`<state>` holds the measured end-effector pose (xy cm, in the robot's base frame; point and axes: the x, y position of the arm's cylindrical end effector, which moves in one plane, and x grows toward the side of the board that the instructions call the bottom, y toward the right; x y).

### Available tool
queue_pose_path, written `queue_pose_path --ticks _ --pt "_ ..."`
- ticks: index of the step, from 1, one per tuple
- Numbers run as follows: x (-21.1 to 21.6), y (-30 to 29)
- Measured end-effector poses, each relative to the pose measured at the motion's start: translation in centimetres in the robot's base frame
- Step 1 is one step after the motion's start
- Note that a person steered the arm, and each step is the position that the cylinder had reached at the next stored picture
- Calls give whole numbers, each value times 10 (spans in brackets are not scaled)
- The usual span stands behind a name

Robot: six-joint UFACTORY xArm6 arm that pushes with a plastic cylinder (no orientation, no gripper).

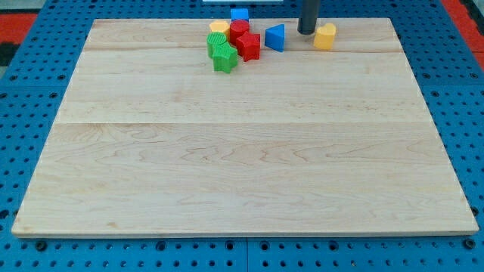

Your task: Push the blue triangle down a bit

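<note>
At the far edge of the wooden board (242, 151), my tip (306, 32) stands between the blue triangle (275, 37) on its left and a yellow block (325, 36) just to its right; contact with either is unclear. No fingers exist on this bare rod, and it holds nothing. Further left cluster red blocks (245, 42), green blocks (221, 52), another yellow block (219, 27) and a blue cube (240, 14).

Pale, matt, smooth-grained wooden board (242, 151) on a blue perforated base (23, 91); glossy plastic-looking blue triangle (275, 37).
</note>
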<state>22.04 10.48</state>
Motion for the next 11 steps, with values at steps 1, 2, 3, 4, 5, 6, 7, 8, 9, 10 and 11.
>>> queue_pose_path --ticks 1,2,3,4,5,6,7,8,9,10,11 --pt "-22 -25" --pt "-16 -54" --pt "-8 -52" --pt "-8 -37" --pt "8 -25" --pt "16 -25" --pt "33 -25" --pt "55 -21" --pt "67 -17" --pt "77 -3" --pt "89 -1"
